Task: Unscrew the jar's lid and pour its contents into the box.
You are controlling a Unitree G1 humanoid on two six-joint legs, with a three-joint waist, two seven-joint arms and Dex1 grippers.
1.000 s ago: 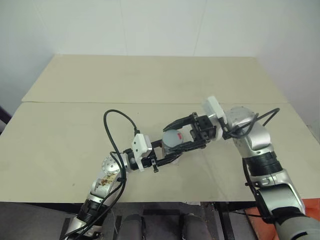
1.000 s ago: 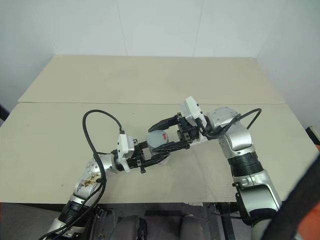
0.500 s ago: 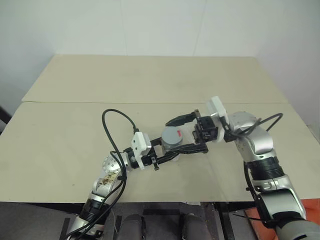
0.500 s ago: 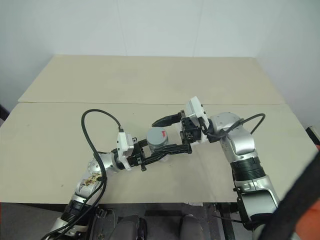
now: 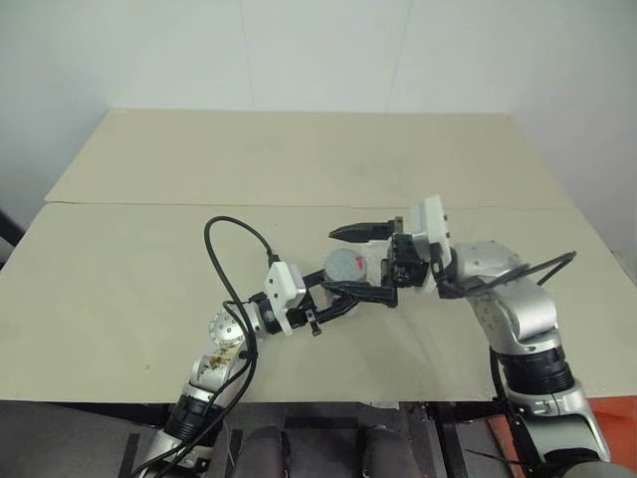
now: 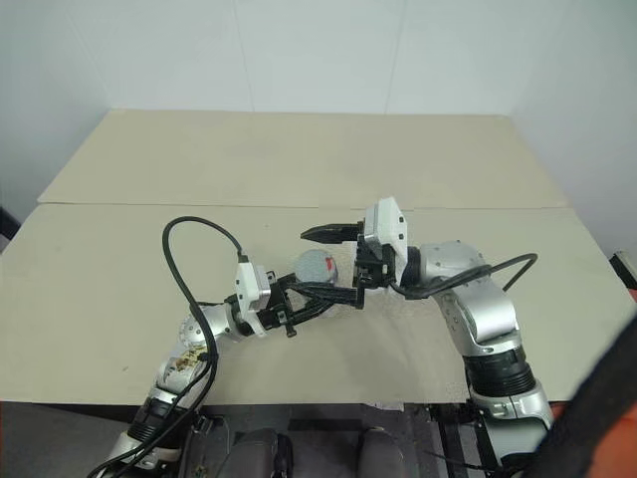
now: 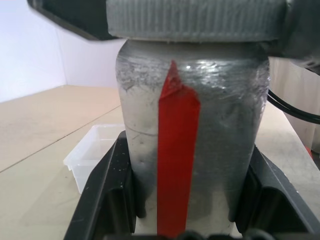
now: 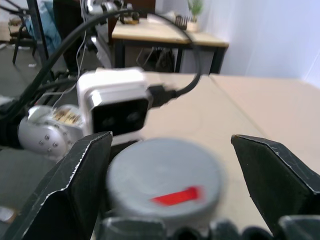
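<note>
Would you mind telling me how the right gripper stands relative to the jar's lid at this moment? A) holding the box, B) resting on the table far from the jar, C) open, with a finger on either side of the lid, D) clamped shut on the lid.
C: the right gripper has its fingers spread wide on either side of the lid, while the left gripper holds the jar.

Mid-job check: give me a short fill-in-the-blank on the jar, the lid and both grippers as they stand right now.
1. The left gripper is clamped on the ____.
2. The right gripper has its fingers ____ on either side of the lid.
3. The lid is ____ the jar, not removed.
4. The strip running up the jar's side is ____ in colour.

Missing words: jar; open; on; red
</note>
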